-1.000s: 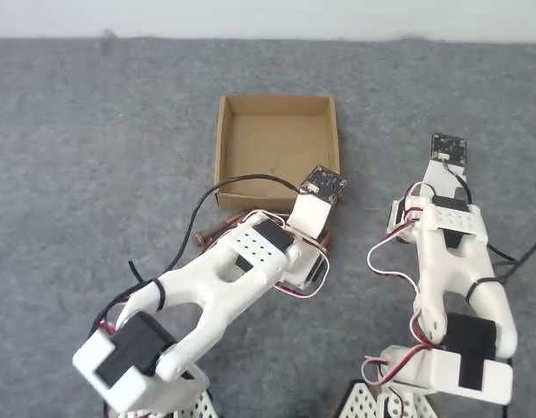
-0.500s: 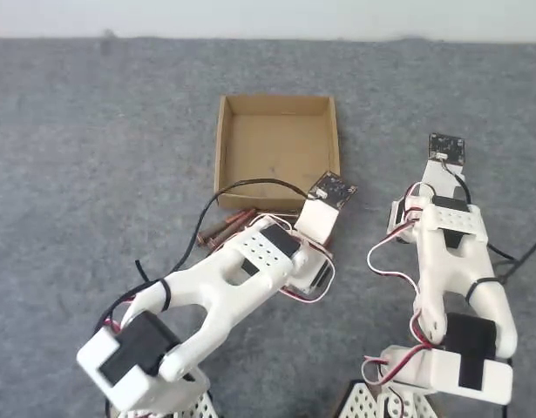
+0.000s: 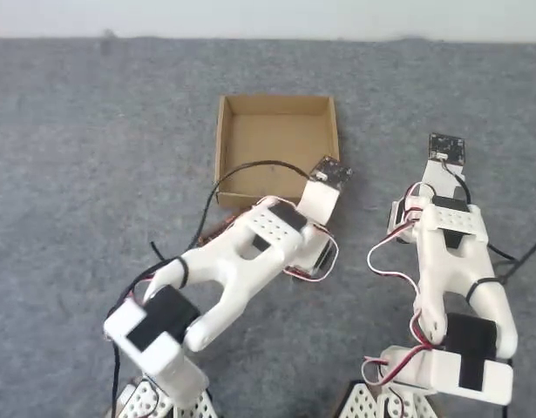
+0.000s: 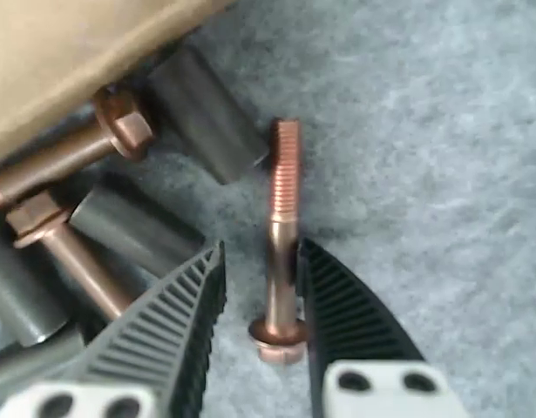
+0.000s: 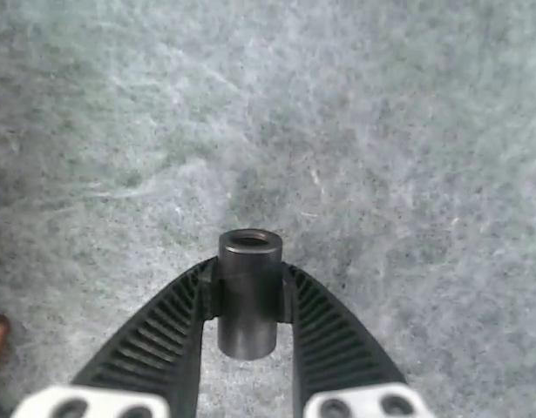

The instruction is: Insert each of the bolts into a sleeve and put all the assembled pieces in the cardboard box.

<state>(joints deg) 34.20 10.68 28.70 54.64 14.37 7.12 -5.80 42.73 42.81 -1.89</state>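
A copper bolt [image 4: 283,218] lies on the grey carpet between the fingers of my left gripper [image 4: 261,252], which is open; one finger touches the shank, the other stands apart. Beside it, against the cardboard box wall [image 4: 67,52], lie two more bolts [image 4: 67,157] and several dark sleeves [image 4: 206,113]. My right gripper [image 5: 248,274] is shut on a dark sleeve [image 5: 248,300], its bore showing, just above the carpet. In the high view the left arm [image 3: 250,261] stretches to the front right corner of the cardboard box [image 3: 220,148].
The right arm [image 3: 446,235] stands folded to the right of the box, over bare carpet. A black cable [image 3: 250,174] loops from the left arm across the box's front wall. Carpet lies open to the left and behind the box.
The left arm has swung right and forward, bringing its wrist closer to the box's front right corner. The right arm has not moved.
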